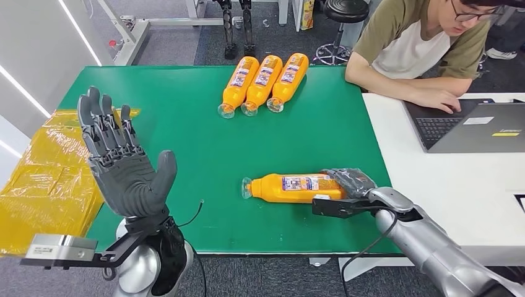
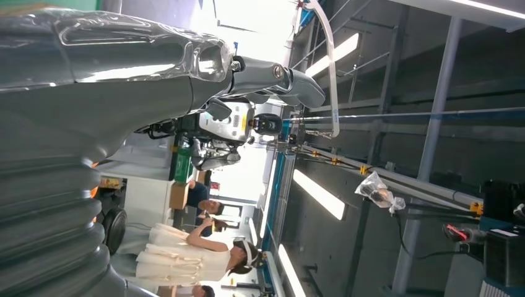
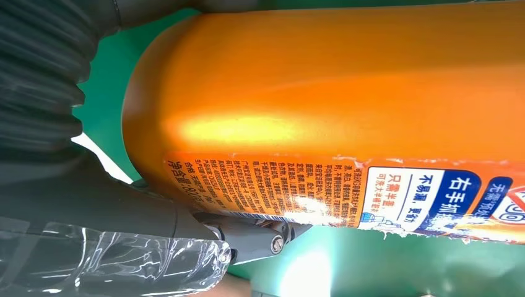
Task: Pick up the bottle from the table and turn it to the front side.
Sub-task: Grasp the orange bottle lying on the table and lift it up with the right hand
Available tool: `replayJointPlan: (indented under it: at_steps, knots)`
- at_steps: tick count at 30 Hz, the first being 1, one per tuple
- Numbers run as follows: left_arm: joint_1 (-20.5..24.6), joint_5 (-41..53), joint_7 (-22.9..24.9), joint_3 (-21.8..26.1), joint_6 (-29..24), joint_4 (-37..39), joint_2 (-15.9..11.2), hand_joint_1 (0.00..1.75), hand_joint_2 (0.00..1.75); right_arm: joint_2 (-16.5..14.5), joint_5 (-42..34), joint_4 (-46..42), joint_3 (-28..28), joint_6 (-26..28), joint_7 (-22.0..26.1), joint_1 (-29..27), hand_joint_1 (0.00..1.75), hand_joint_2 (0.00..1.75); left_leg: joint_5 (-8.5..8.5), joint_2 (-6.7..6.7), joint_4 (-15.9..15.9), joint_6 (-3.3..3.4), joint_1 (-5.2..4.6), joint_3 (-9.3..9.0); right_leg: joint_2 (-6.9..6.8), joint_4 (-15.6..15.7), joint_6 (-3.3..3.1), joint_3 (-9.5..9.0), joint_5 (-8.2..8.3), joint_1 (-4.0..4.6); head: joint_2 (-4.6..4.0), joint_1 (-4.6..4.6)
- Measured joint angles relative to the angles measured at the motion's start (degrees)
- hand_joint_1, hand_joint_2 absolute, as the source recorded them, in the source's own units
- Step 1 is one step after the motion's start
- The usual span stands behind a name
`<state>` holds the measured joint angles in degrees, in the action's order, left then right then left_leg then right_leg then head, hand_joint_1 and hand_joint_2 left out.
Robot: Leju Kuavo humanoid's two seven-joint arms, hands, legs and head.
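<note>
Bottle (image 1: 297, 187) lying near table (image 1: 186, 124) front edge | right hand (image 1: 350, 182) gripping base | left hand (image 1: 121, 164) spread wide

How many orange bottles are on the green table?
4. Three orange bottles lie side by side at the table's far edge. One bottle lies near the front, with the right hand around its base.

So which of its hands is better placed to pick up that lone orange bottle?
Probably the right hand: it is already wrapped around the base of the lying bottle. The left hand is raised, open, far across the green table.
</note>
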<state>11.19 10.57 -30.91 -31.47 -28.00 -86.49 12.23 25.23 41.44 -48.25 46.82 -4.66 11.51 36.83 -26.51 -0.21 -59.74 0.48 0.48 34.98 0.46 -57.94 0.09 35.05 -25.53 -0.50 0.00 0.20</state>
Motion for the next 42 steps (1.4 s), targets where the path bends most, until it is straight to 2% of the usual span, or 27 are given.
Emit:
replayJointPlan:
  at_steps: [12, 13, 17, 22, 26, 30, 33, 36, 39, 42]
  knots:
    - [-0.02, -0.01, -0.07, -0.01, -0.39, -0.26, -0.08, 0.0, 1.75, -0.85, 1.12, 0.23, 0.0, 1.22, 0.31, 0.03, 1.75, 1.75, 0.0, -0.01, 0.0, 0.0, 0.0, 0.0, -0.02, 0.0, 0.0, -0.01, 0.0, 0.0, 0.0, 0.0]
    - [-0.07, 0.01, -0.22, -0.02, -0.66, -0.31, -0.13, 0.0, 1.75, -1.17, 1.43, 0.2, -0.21, 2.96, 0.09, -0.14, 1.75, 1.75, 0.0, -0.01, 0.0, 0.0, 0.0, 0.01, -0.02, -0.01, 0.0, -0.01, 0.0, 0.0, 0.0, 0.0]
    - [-1.43, 0.53, -1.71, -0.01, -3.04, -0.46, -0.48, 0.0, 1.75, -5.95, -0.8, -2.32, -5.91, 19.58, -0.71, -3.44, 1.75, 1.75, -0.01, 0.0, 0.02, -0.01, 0.02, 0.04, 0.0, -0.01, 0.0, 0.03, -0.01, 0.03, 0.0, -0.01]
    - [-2.12, 0.68, -2.09, -0.01, -3.72, -0.45, -0.51, 0.0, 1.75, -9.46, -4.73, -5.69, -10.68, 24.19, 0.81, -6.84, 1.75, 1.75, 0.0, -0.19, 0.03, -0.01, 0.05, 0.1, -0.19, -0.01, 0.02, 0.07, -0.04, 0.04, -0.01, -0.01]
    - [-2.26, 0.5, -2.37, -0.01, -4.95, -0.4, -0.5, 0.0, 1.75, -12.78, -13.35, -11.88, -15.18, 31.9, 5.3, -12.89, 1.75, 1.75, 0.0, -0.27, 0.04, 0.0, 0.1, 0.15, -0.25, -0.01, 0.04, 0.07, -0.06, 0.04, 0.0, 0.0]
    - [-2.28, -0.56, -2.38, -0.01, -5.12, -0.08, -0.48, 0.0, 1.75, -16.11, -17.51, -19.37, -17.22, 39.05, 8.5, -19.96, 1.75, 1.75, -0.03, -0.29, 0.04, 0.02, 0.1, 0.16, -0.24, 0.02, 0.09, 0.09, -0.13, 0.02, 0.0, 0.0]
    - [-2.07, -2.87, -0.12, -0.01, -1.81, 1.11, -0.32, 0.0, 1.75, -19.09, -19.11, -25.6, -17.84, 42.68, 11.07, -25.89, 1.75, 1.75, -0.05, -0.35, 0.05, 0.01, 0.09, 0.17, -0.26, 0.02, 0.12, 0.1, -0.19, 0.02, 0.0, -0.01]
    - [-0.7, -6.78, 4.25, -0.1, 7.37, 4.79, 0.14, 0.0, 1.75, -21.31, -19.2, -30.19, -17.84, 42.97, 12.38, -30.04, 1.75, 1.75, -0.06, -0.33, 0.06, 0.01, 0.09, 0.18, -0.25, 0.02, 0.12, 0.11, -0.2, 0.01, 0.0, -0.01]
    - [1.57, -9.81, 5.35, -0.37, 15.58, 10.61, 0.94, 0.0, 1.75, -22.63, -18.91, -33.06, -17.65, 42.88, 12.96, -31.96, 1.75, 1.75, -0.06, -0.25, 0.06, 0.02, 0.09, 0.16, -0.2, 0.02, 0.1, 0.11, -0.16, -0.02, 0.0, 0.0]
    - [2.96, -10.58, 5.28, -0.54, 17.7, 14.64, 1.55, 0.0, 1.75, -23.32, -18.59, -34.72, -17.43, 42.74, 13.17, -32.91, 1.75, 1.75, -0.05, -0.14, 0.04, 0.03, 0.08, 0.14, -0.12, 0.02, 0.1, 0.11, -0.12, -0.04, 0.0, 0.0]
